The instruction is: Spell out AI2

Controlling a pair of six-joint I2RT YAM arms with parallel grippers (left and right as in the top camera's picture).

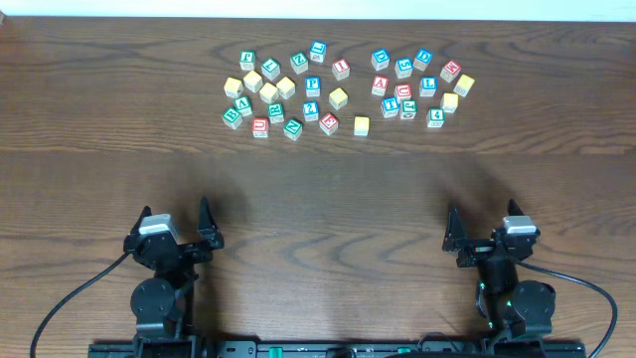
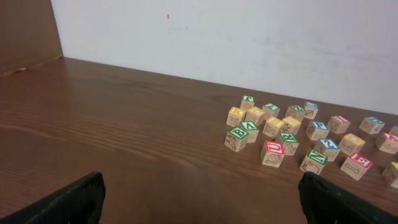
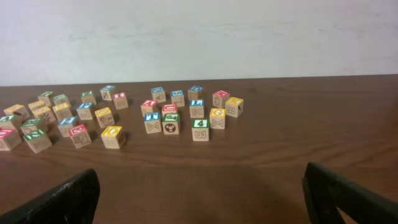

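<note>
Several wooden letter and number blocks with coloured faces lie scattered at the far middle of the table. Among them are a red-faced block that looks like "A" and a red-faced "I"; I cannot pick out a "2" for sure. The blocks also show in the left wrist view and the right wrist view. My left gripper is open and empty near the front edge. My right gripper is open and empty too, far from the blocks.
A white wall rises behind the table's far edge. Bare wood lies between the grippers and the blocks. The arm bases and cables sit at the front edge.
</note>
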